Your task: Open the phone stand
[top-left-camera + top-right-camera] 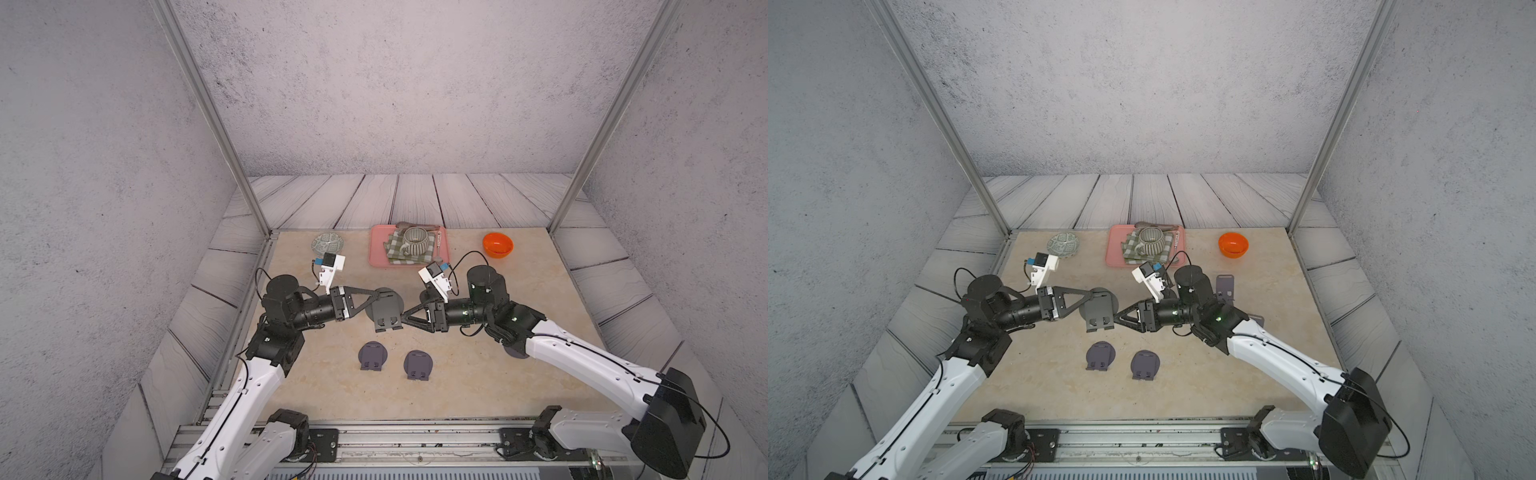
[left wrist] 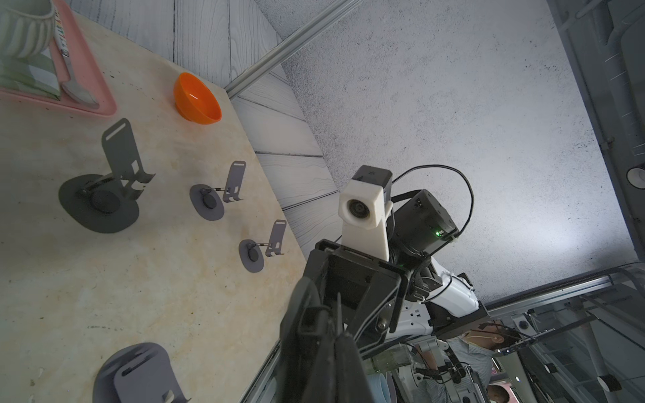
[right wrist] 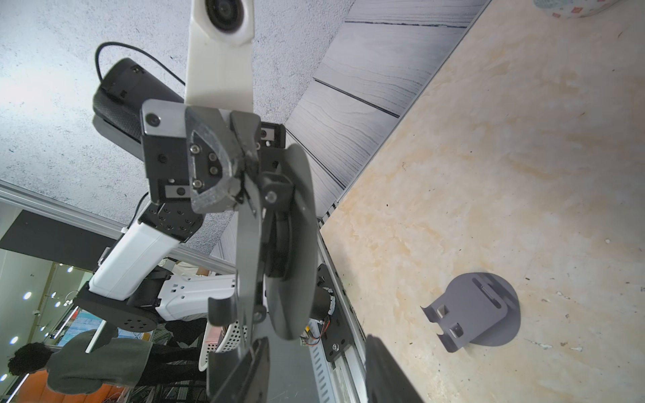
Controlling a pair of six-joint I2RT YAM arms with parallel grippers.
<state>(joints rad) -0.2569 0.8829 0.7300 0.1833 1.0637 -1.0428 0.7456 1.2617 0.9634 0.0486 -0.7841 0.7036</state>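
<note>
A dark grey phone stand hangs in the air between my two arms. My left gripper is shut on its upper edge. In the right wrist view the stand's plate and round base lie close together, joined at the hinge near the left gripper's fingers. My right gripper is open at the stand's lower end. One of its fingers is against the plate's hooked tip, and the gap between the fingers is empty.
Two folded stands lie on the table near the front. Three unfolded stands stand under and behind my right arm. A pink tray with a mug, an orange bowl and a patterned dish sit at the back.
</note>
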